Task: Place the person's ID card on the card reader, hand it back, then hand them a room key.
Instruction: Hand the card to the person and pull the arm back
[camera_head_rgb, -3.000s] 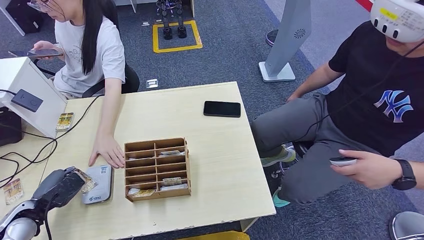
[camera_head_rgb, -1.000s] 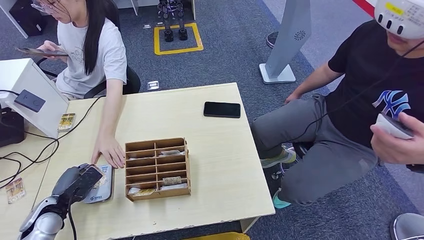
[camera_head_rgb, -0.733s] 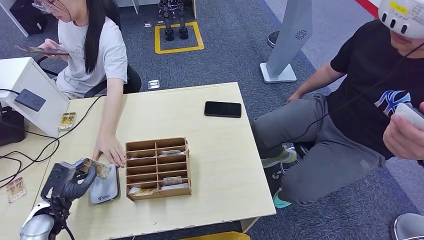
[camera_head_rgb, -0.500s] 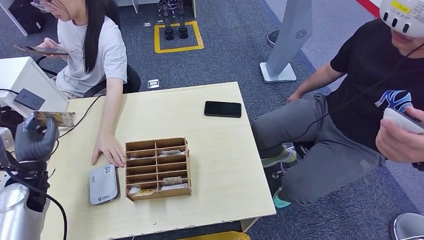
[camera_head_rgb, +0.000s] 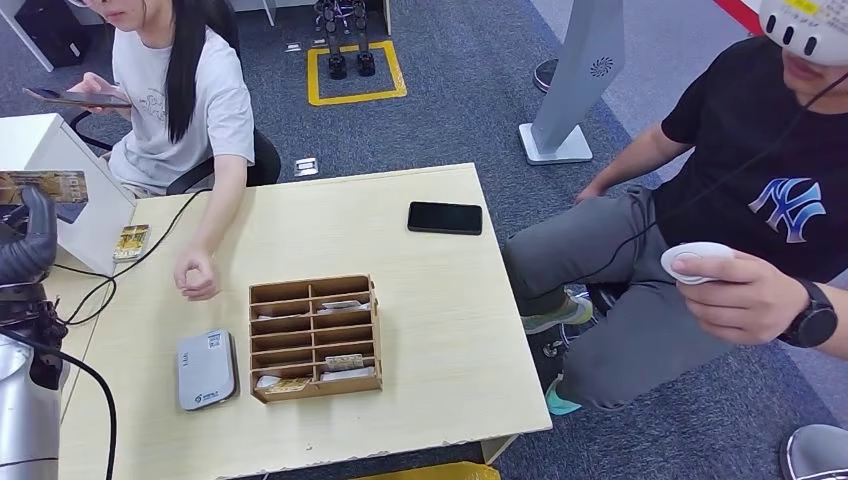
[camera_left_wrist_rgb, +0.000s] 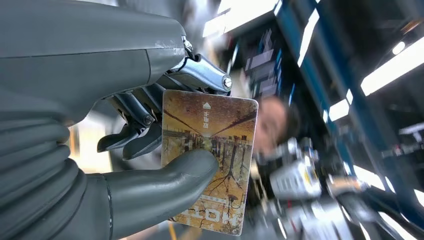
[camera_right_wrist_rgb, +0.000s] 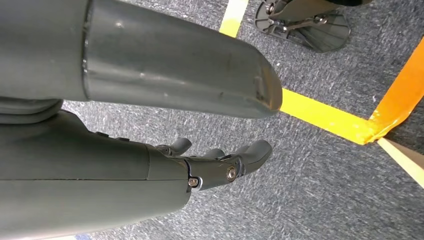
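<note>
My left hand (camera_head_rgb: 30, 245) is raised at the far left of the table and pinches a yellow-brown picture card (camera_head_rgb: 40, 186) between thumb and fingers. In the left wrist view the same card (camera_left_wrist_rgb: 220, 150) stands out past the thumb (camera_left_wrist_rgb: 165, 185), lettering at one end. The grey card reader (camera_head_rgb: 205, 368) lies flat near the table's front, with nothing on it. Beside it stands a wooden slotted rack (camera_head_rgb: 315, 338) holding a few cards. My right hand (camera_right_wrist_rgb: 220, 160) hangs over grey carpet, fingers apart and holding nothing.
A seated person at the back left rests a curled hand (camera_head_rgb: 196, 275) on the table and holds a phone (camera_head_rgb: 75, 97). A white box (camera_head_rgb: 70, 215), cables, a loose card (camera_head_rgb: 130, 242) and a black phone (camera_head_rgb: 444, 217) are on the table. Another person (camera_head_rgb: 760, 200) sits at right.
My left hand lifted the card off the reader and carried it up toward the far left. The person's hand left the reader's edge and curled into a fist.
</note>
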